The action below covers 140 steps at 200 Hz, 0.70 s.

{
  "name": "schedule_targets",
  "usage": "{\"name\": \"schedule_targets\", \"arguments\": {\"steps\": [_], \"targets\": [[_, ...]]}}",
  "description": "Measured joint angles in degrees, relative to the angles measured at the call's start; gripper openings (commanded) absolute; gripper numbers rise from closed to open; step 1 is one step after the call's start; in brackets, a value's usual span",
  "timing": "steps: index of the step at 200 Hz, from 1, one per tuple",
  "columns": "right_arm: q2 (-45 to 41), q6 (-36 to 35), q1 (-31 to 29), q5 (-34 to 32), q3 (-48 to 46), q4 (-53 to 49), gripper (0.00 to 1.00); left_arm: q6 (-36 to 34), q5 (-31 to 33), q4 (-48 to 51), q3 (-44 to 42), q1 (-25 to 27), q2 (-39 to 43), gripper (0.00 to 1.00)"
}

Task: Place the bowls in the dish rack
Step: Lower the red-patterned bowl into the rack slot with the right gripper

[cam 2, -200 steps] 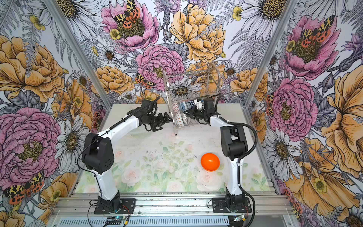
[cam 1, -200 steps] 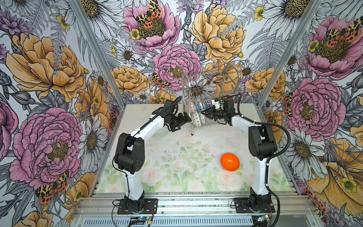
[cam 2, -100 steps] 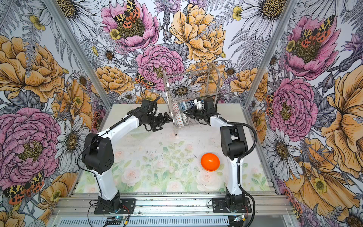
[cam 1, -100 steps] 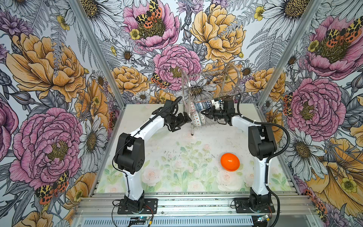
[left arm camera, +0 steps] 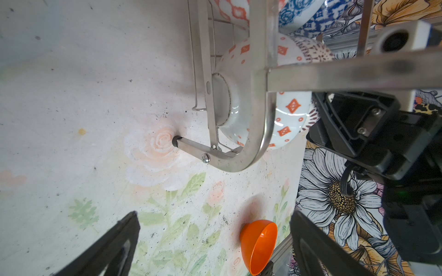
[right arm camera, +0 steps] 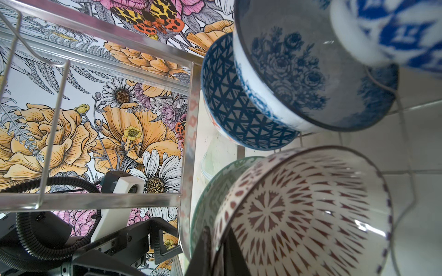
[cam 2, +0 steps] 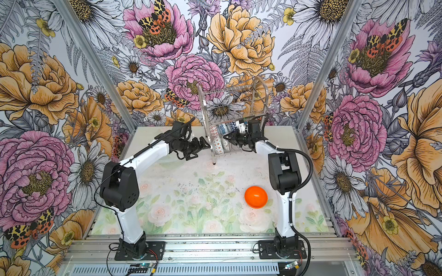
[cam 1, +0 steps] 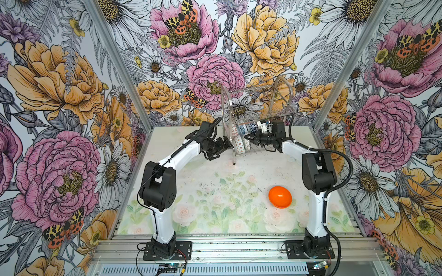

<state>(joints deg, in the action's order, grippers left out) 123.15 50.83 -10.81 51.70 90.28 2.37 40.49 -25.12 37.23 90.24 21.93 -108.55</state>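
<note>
The steel dish rack (cam 1: 254, 89) (cam 2: 230, 91) stands at the back of the table. On its lower tier leans an orange-diamond bowl (cam 1: 238, 145) (left arm camera: 239, 78). Beside it stands a white bowl with a red-brown radial pattern (right arm camera: 311, 215), and my right gripper (cam 1: 249, 139) (cam 2: 226, 138) (right arm camera: 220, 233) is shut on its rim, one finger on each side. Above these tilt a dark lattice bowl (right arm camera: 239, 107) and a blue floral bowl (right arm camera: 299, 71) (cam 1: 248, 127). My left gripper (cam 1: 227, 143) (cam 2: 204, 143) (left arm camera: 215, 215) hangs open and empty by the rack's left end. A plain orange bowl (cam 1: 279, 197) (cam 2: 255, 197) (left arm camera: 259, 243) lies on the mat near the right arm.
The rack's front leg (left arm camera: 178, 141) rests on the floral mat (cam 1: 215, 196). Flowered walls close in the back and both sides. The left wrist camera (right arm camera: 124, 185) shows through the rack's wires. An aluminium rail (cam 1: 227, 241) runs along the front edge.
</note>
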Motion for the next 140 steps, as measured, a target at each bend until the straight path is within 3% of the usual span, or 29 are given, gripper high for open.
{"name": "schedule_targets", "arguments": {"steps": [101, 140], "targets": [[0.02, -2.10, 0.94, -0.39, -0.35, -2.82, 0.23, 0.00, 0.00, 0.20, 0.85, 0.02, -0.87, 0.99], [-0.02, -2.49, 1.09, -0.42, -1.03, -3.02, 0.31, 0.00, 0.00, 0.20, 0.85, 0.02, -0.87, 0.99]]}}
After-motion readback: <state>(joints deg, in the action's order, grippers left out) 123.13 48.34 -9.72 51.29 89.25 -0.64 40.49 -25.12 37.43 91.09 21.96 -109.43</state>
